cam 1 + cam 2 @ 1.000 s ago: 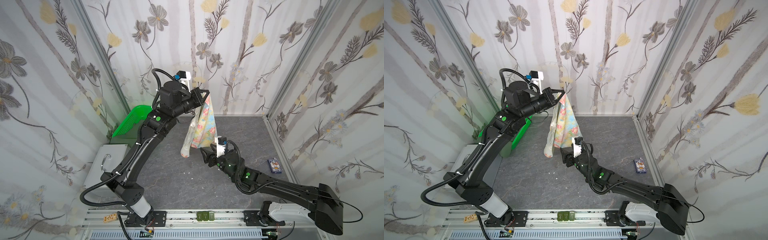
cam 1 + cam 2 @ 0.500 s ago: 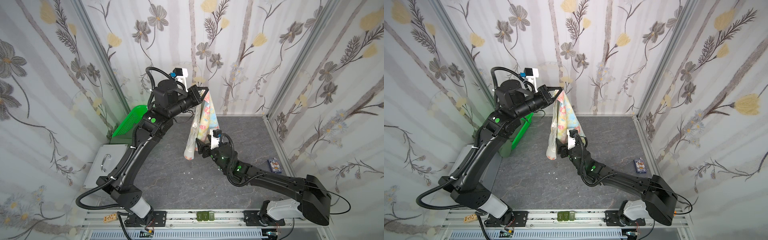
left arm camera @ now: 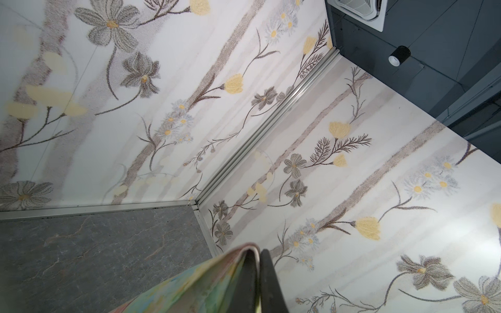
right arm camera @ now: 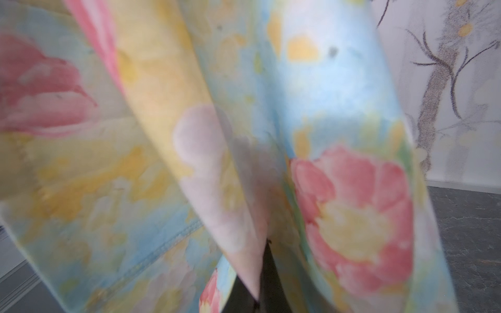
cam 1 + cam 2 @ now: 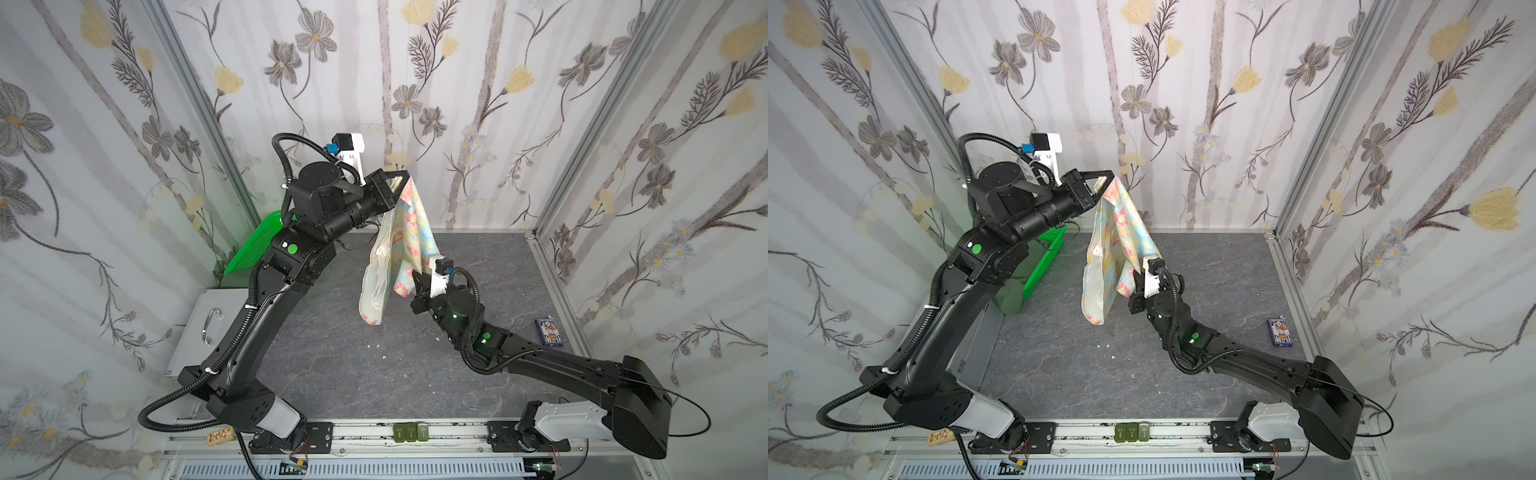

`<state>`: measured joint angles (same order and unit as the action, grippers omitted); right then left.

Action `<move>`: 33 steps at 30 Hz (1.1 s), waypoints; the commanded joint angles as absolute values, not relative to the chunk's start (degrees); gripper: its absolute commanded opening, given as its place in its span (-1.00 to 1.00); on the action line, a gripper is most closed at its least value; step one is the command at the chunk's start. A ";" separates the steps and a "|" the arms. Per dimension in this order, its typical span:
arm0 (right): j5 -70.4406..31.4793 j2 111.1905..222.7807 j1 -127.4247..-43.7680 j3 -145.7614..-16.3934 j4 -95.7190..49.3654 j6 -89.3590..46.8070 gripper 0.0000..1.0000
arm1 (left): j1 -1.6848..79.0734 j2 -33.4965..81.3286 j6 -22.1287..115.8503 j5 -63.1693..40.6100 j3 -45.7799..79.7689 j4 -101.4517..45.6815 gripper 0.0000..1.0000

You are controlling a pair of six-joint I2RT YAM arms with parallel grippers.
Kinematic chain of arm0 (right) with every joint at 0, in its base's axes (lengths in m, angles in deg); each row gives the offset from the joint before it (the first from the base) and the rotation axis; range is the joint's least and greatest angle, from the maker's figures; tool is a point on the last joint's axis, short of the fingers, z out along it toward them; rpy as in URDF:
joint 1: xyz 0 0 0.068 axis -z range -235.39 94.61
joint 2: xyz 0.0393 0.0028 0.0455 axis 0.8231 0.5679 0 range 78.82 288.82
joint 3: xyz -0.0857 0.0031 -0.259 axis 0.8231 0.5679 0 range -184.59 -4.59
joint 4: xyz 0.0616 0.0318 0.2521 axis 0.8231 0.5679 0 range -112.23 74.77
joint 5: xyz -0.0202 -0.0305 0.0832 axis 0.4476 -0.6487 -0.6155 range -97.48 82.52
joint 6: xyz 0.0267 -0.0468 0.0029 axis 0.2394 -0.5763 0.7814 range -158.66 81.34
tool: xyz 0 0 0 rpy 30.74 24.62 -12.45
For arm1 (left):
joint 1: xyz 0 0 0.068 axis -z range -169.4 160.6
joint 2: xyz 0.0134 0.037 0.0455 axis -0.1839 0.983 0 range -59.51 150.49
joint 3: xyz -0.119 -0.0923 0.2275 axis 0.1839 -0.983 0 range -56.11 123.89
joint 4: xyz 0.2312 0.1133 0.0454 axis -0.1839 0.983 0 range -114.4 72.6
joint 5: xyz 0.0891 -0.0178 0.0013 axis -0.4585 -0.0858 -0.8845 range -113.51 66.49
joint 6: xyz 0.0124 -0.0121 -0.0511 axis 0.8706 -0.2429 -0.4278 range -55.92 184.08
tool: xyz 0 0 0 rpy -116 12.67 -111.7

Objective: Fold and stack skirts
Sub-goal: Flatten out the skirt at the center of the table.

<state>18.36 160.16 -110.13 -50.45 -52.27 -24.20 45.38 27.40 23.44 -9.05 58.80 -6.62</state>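
The pale floral skirt [image 5: 399,249] [image 5: 1125,232] hangs in the air near the back wall. My left gripper [image 5: 405,176] [image 5: 1111,174] is shut on its top edge; in the left wrist view the cloth [image 3: 189,287] folds over the closed fingers of the left gripper [image 3: 257,254]. Lower down, my right gripper [image 5: 415,276] [image 5: 1136,274] is shut on a side edge of the skirt. The skirt [image 4: 244,108] fills the right wrist view, with the right gripper [image 4: 264,244] pinching a fold. The dull dark green side of the basket shows, mostly hidden behind my left arm.
A bright green mesh basket [image 5: 249,249] [image 5: 1044,262] stands at the back left behind my left arm. A white box with a metal handle [image 5: 208,328] sits left of the grey table [image 5: 332,365]. A small blue card box [image 5: 548,331] [image 5: 1280,331] lies by the right wall.
My right gripper moved slightly up and forward to the hanging skirt and shut on its edge. My left arm shifted slightly left, still holding the skirt's top.
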 commanded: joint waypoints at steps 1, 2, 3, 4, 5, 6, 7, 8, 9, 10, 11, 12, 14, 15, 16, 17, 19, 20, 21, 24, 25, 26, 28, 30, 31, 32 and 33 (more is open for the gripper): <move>14.63 155.26 -110.15 -49.12 -50.42 -24.60 -1.00 | 45.18 26.64 25.95 -12.67 57.51 -10.16 -1.00; 13.08 153.65 -110.02 -48.98 -48.85 -24.68 -1.00 | 45.02 26.50 26.70 -13.71 56.72 -10.16 -1.00; 10.87 151.53 -109.63 -49.02 -46.93 -24.73 -1.00 | 44.90 26.21 27.61 -15.34 55.43 -10.12 -1.00; 8.37 149.65 -109.14 -49.37 -44.41 -24.92 -1.00 | 44.60 25.87 28.62 -17.40 53.86 -10.08 -1.00; 6.76 147.99 -108.56 -49.93 -41.95 -25.02 -1.00 | 44.29 25.38 29.04 -18.96 52.34 -10.13 -1.00; 5.26 146.26 -107.91 -50.67 -38.95 -25.36 -1.00 | 43.86 24.77 29.45 -20.48 50.55 -10.08 -1.00; 3.79 144.69 -107.30 -51.75 -35.61 -26.08 -1.00 | 43.65 24.11 29.99 -21.92 48.88 -10.08 -1.00; 2.74 143.25 -106.69 -52.72 -32.95 -26.62 -1.00 | 43.62 23.31 30.52 -23.00 47.58 -10.12 -1.00; 1.62 141.54 -106.07 -53.71 -30.28 -27.33 -1.00 | 43.64 22.39 30.99 -23.62 46.35 -10.08 -1.00; -0.25 140.01 -105.34 -54.75 -27.65 -28.04 -1.00 | 43.64 21.33 31.33 -23.79 45.14 -10.08 -1.00; -1.95 138.69 -104.81 -55.76 -25.55 -28.54 -1.00 | 43.65 20.29 31.44 -23.70 44.33 -10.09 -1.00; -3.76 137.13 -104.32 -56.76 -23.61 -29.02 -1.00 | 43.73 18.97 31.15 -23.47 43.11 -10.08 -1.00; -7.65 134.31 -103.92 -58.49 -20.12 -29.68 -1.00 | 43.81 15.76 29.93 -21.70 40.59 -10.08 -1.00; -9.40 133.35 -103.91 -59.28 -18.76 -29.70 -1.00 | 43.90 14.15 28.92 -20.51 39.58 -10.08 -1.00; -11.60 132.48 -103.92 -60.13 -17.35 -29.57 -1.00 | 44.20 12.81 27.79 -19.49 38.13 -10.08 -1.00; -13.42 132.03 -103.88 -60.81 -16.14 -29.23 -1.00 | 44.58 10.43 27.21 -19.00 37.14 -10.08 -1.00; -17.86 131.71 -103.99 -61.77 -14.36 -27.87 -1.00 | 45.47 6.29 25.45 -19.40 34.45 -9.99 -1.00; -19.83 131.86 -104.02 -61.73 -14.53 -27.08 -1.00 | 45.56 4.59 24.79 -19.84 33.56 -9.99 -1.00; -22.21 132.32 -104.04 -61.47 -15.10 -26.10 -1.00 | 45.66 2.78 24.33 -20.72 32.61 -9.99 -1.00; -28.38 134.83 -104.75 -60.26 -18.95 -23.58 -1.00 | 45.62 -1.31 24.18 -25.27 30.20 -9.66 -1.00; -29.47 135.72 -105.23 -59.77 -20.84 -22.51 -1.00 | 45.66 -1.88 24.09 -26.30 29.63 -9.64 -1.00; -29.80 136.43 -105.88 -59.44 -22.35 -21.95 -1.00 | 45.65 -1.82 24.39 -26.77 29.23 -9.64 -1.00; -28.46 137.69 -106.45 -59.39 -23.61 -21.96 -1.00 | 45.56 -0.40 24.87 -27.13 28.80 -9.64 -1.00; -25.25 138.29 -106.24 -58.05 -25.91 -21.63 -1.00 | 45.50 2.70 25.98 -26.63 29.33 -9.64 -1.00; -24.51 138.91 -105.74 -57.09 -27.43 -21.16 -1.00 | 45.18 4.84 26.28 -26.31 29.85 -9.73 -1.00; -23.87 139.54 -105.17 -56.29 -28.61 -20.38 -1.00 | 44.92 6.93 26.35 -26.04 30.33 -9.80 -1.00; -22.97 140.65 -104.40 -55.65 -29.47 -18.97 -1.00 | 44.47 9.64 26.46 -25.33 31.26 -9.81 -1.00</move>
